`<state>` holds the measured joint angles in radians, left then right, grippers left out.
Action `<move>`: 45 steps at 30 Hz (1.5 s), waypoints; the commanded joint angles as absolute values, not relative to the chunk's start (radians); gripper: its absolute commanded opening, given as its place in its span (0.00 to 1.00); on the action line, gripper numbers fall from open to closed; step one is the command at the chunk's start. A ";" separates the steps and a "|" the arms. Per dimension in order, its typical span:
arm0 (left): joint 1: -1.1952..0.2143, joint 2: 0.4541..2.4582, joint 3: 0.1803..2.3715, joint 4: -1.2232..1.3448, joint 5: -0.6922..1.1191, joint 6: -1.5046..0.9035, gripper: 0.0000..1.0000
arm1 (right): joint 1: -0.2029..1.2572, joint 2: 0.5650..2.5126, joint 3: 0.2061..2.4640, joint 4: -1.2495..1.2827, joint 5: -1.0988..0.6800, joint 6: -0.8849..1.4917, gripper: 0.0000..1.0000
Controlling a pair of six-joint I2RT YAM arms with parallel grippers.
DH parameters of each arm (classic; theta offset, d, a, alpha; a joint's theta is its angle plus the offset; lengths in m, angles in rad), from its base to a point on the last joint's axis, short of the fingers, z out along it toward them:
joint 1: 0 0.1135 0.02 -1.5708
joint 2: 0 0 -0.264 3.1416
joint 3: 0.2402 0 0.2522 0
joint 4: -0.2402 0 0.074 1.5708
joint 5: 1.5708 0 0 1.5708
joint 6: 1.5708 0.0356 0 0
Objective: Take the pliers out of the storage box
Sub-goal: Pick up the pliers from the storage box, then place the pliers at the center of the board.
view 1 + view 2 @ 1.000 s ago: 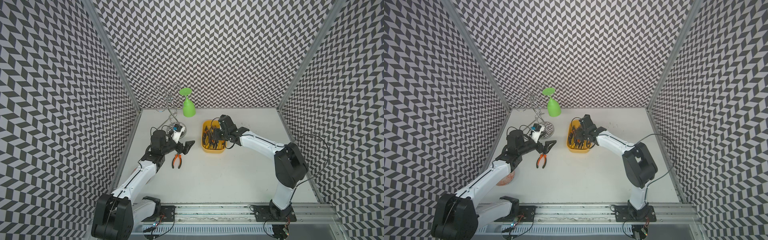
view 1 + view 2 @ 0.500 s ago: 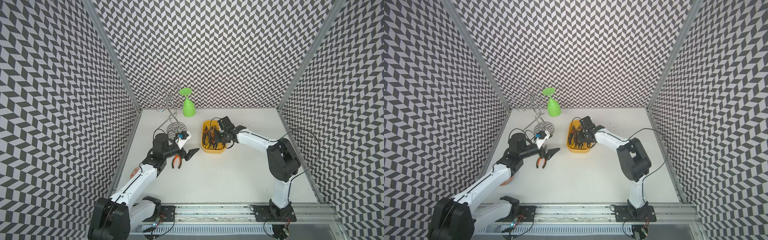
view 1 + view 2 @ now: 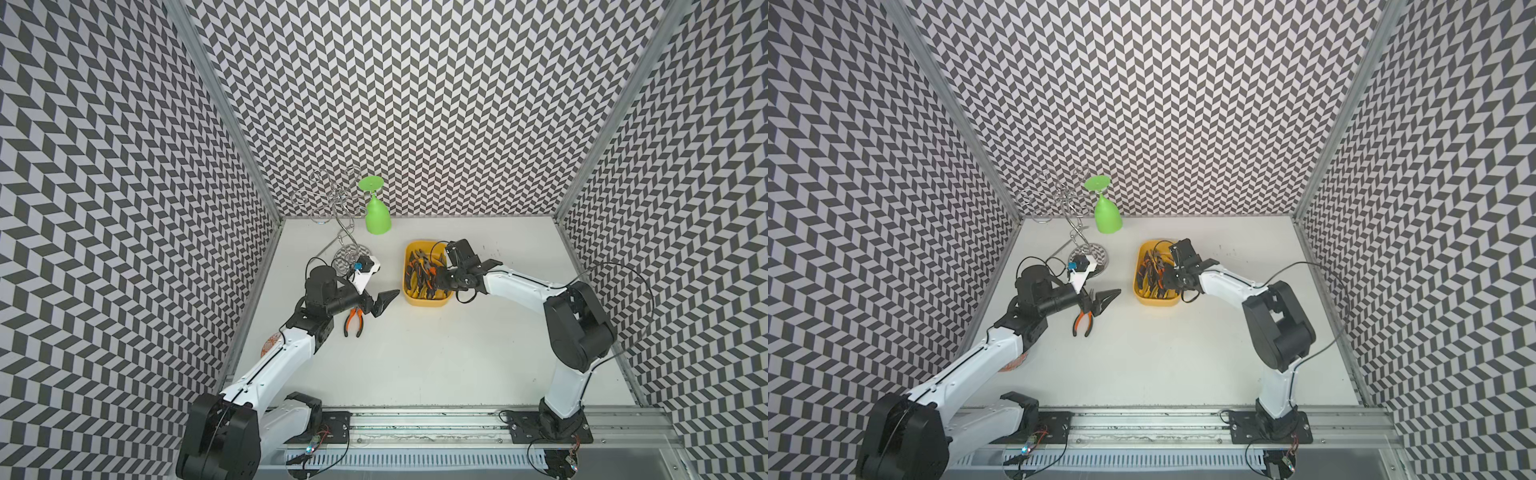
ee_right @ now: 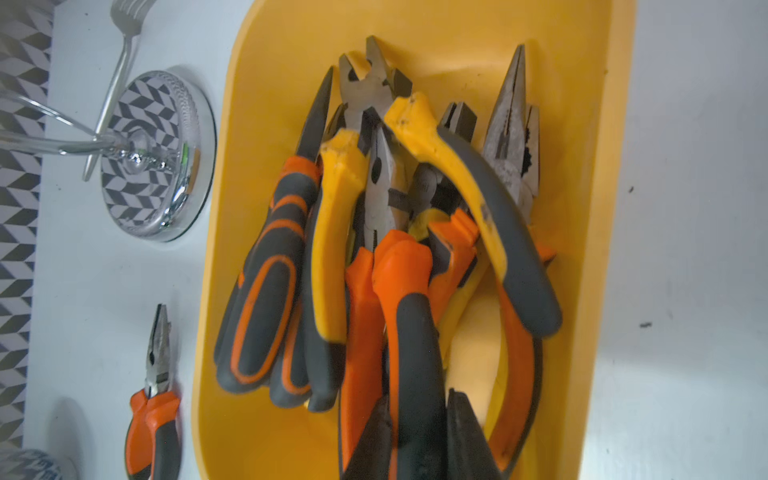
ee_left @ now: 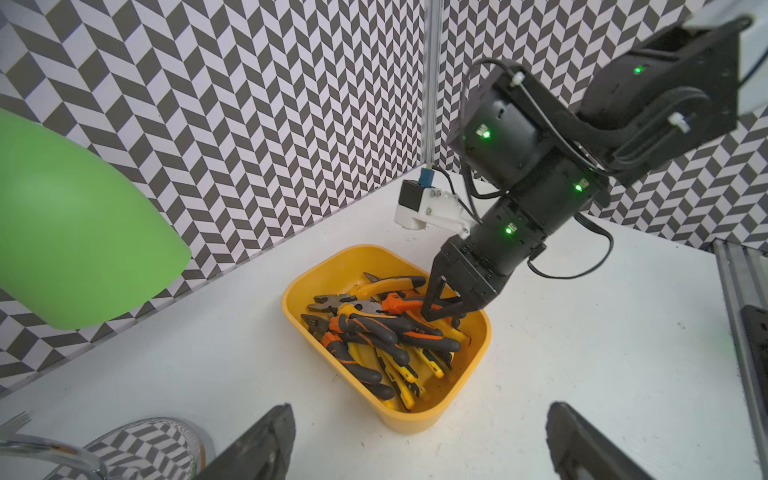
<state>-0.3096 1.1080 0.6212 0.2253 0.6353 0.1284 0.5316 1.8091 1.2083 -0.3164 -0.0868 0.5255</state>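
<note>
**Pliers on a white table (image 3: pixel 457 353).** The right gripper (image 5: pixel 430 312) dips into the yellow storage box (image 3: pixel 428 306), which sits in the far half of the table near its middle. Its two fingers are pressed together on the orange-and-black handle of the gripped pliers (image 4: pixel 411 332).

That tool lies inside the box, on top of a pile of pliers (image 5: pixel 374 340) with orange-and-black and yellow-and-black handles. Their metal noses point toward the far wall. The tools overlap too much to count.

To the left of the box, and apart from it, the lone pliers (image 3: pixel 353 322) lie flat on the table. They are orange-handled, with the nose toward the far wall. The left gripper (image 3: pixel 380 302) hangs just beside and above their nose end. It is empty, with its fingers spread wide and aimed toward the box.

Farther left and back stands a wire glass rack (image 4: pixel 158 153) on a round mirrored base. A green wine glass (image 3: pixel 377 216) hangs upside down from it, and a fork (image 4: pixel 122 50) lies beside the base. A round orange-patterned dish (image 3: pixel 272 343) shows partly from under the left arm at the near left.
</note>
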 commanded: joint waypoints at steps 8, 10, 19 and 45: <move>-0.355 1.193 0.738 0.335 0.589 -0.260 0.98 | 0.523 1.541 1.016 -0.027 -0.026 0.542 0.00; -0.364 1.211 0.740 0.381 0.581 -0.330 0.98 | 0.523 1.501 0.983 0.022 -0.033 0.530 0.00; -0.425 1.335 0.774 0.530 0.574 -0.620 0.83 | 0.523 1.345 0.852 0.263 -0.225 0.436 0.00; -0.502 1.489 0.886 0.617 0.609 -0.763 0.48 | 0.523 1.303 0.823 0.387 -0.478 0.434 0.00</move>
<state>-0.4931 1.4990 0.8471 0.5690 0.6491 -0.7650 0.5186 1.3365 0.8154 0.2550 -0.4301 0.4347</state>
